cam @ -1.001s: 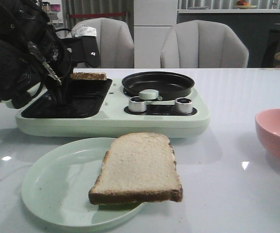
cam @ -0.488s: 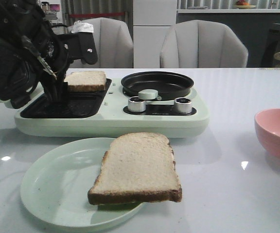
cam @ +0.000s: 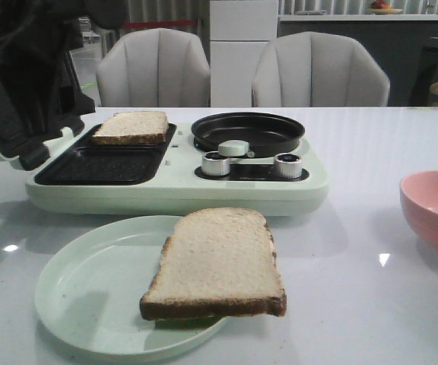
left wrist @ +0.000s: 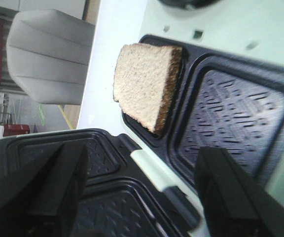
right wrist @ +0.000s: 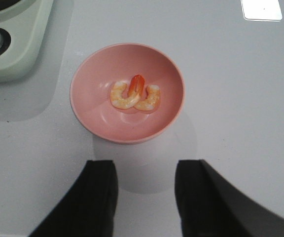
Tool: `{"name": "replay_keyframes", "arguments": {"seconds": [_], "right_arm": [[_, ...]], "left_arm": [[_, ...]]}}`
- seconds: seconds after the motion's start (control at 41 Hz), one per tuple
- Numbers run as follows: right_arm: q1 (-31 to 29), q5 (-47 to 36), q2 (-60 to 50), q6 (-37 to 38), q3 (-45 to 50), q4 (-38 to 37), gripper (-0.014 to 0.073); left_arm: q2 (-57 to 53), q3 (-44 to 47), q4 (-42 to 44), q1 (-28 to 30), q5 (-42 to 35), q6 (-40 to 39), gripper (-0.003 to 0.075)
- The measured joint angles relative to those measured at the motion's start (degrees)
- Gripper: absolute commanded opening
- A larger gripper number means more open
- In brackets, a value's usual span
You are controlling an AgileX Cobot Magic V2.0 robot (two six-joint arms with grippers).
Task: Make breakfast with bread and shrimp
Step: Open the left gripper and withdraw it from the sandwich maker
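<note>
One bread slice [cam: 132,127] lies in the far tray of the open sandwich maker [cam: 173,194]; it also shows in the left wrist view [left wrist: 144,81]. A second bread slice [cam: 217,263] lies on the pale green plate [cam: 90,296] at the front. The shrimp [right wrist: 134,95] lie in the pink bowl [right wrist: 97,116], seen at the right edge of the front view [cam: 430,209]. My left gripper [left wrist: 144,190] is open and empty above the maker's lid hinge. My right gripper [right wrist: 146,195] is open and empty, above the table just short of the bowl.
The sandwich maker's lid [cam: 10,114] stands open at the left. A black round pan [cam: 247,132] and two knobs [cam: 287,165] sit on its right half. Two grey chairs [cam: 319,72] stand behind the table.
My left gripper let go of the bread slice, which now lies flat in the far tray. The left arm has lifted up and away, still in the front view at the upper left.
</note>
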Motion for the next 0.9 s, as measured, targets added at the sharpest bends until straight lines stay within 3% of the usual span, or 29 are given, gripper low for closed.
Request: {"name": "replay_keyframes", "arguments": {"seconds": [0.098, 0.22, 0.269, 0.415, 0.586, 0.903], "right_arm": [[0.0, 0.0, 0.0, 0.0, 0.0, 0.0, 0.041], [0.0, 0.0, 0.0, 0.0, 0.0, -0.1, 0.041], [0.0, 0.0, 0.0, 0.0, 0.0, -0.1, 0.041], [0.0, 0.0, 0.0, 0.0, 0.0, -0.1, 0.041], [0.0, 0.0, 0.0, 0.0, 0.0, -0.1, 0.041], [0.0, -1.1, 0.0, 0.0, 0.0, -0.1, 0.041]], "left_arm": [[-5.5, 1.8, -16.0, -7.2, 6.6, 5.4, 0.0507], [-11.0, 1.9, -39.4, -14.5, 17.4, 19.0, 0.0507], [-12.9, 2.0, -49.2, -16.5, 21.7, 22.8, 0.0507], [-20.8, 2.1, -67.0, -19.7, 26.8, 27.1, 0.0507], [-33.5, 2.3, -76.5, -20.3, 26.3, 27.5, 0.0507], [-54.6, 5.1, -81.7, -20.3, 21.0, 27.5, 0.0507]]}}
